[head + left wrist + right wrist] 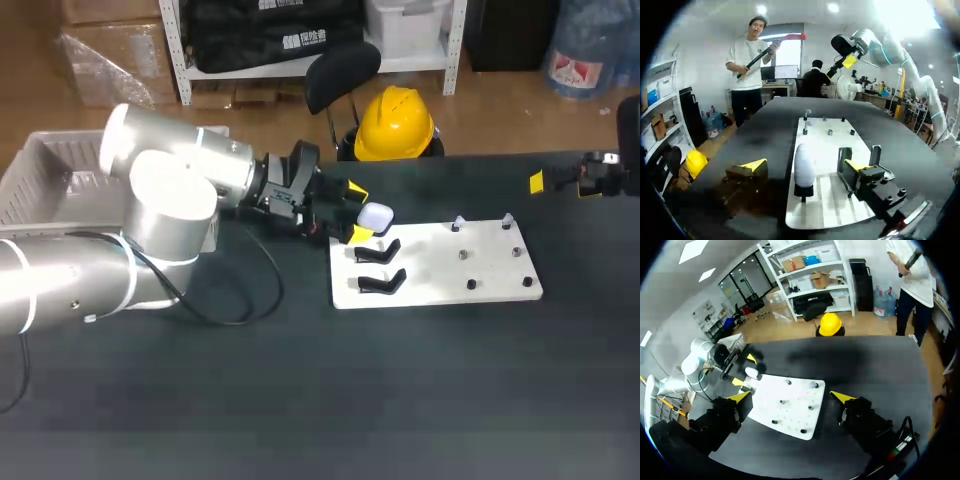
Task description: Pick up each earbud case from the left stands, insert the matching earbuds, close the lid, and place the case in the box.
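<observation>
A white earbud case (376,215) sits shut on the farthest of three stands at the left end of a white board (440,290). My left gripper (358,212) is open around it, one yellow tip on each side. In the left wrist view the case (803,162) stands between the fingers of the left gripper (805,166) with a gap on both sides. Two empty black stands (380,267) sit nearer on the board. Two small white earbuds (458,222) (507,219) perch on pegs at the board's far right. My right gripper (560,183) hangs open above the table's far right, holding nothing.
A white slatted box (45,175) stands at the table's left behind my left arm. Several dark pegs (470,284) dot the board's right half. In the right wrist view the right gripper (790,397) is high over the bare table beyond the board's right end.
</observation>
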`<move>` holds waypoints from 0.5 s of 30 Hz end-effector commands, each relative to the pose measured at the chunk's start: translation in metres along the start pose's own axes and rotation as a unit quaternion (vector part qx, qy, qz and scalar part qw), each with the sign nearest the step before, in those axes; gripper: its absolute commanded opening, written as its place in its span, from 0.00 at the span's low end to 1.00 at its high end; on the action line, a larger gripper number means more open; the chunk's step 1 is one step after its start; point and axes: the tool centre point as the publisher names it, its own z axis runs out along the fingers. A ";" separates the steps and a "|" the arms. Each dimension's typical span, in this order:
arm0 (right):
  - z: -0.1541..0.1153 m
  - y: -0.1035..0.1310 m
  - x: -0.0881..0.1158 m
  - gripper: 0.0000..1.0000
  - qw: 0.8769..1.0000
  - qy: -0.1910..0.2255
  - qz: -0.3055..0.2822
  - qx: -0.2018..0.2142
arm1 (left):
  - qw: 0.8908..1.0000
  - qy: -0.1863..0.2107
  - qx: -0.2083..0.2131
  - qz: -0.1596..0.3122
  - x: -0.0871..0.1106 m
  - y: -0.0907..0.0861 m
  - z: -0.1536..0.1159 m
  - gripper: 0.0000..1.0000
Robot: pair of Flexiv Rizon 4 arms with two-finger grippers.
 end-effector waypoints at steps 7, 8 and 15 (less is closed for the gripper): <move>0.000 -0.001 0.000 1.00 1.000 0.000 0.000 -0.001 | 1.000 -0.014 0.009 -0.008 0.006 0.006 0.011 1.00; 0.000 -0.001 0.000 1.00 1.000 0.000 0.000 -0.001 | 1.000 -0.015 0.009 -0.008 0.006 0.006 0.012 1.00; 0.000 -0.001 0.000 1.00 1.000 0.000 0.000 -0.001 | 1.000 -0.022 0.013 -0.015 0.005 0.010 0.019 1.00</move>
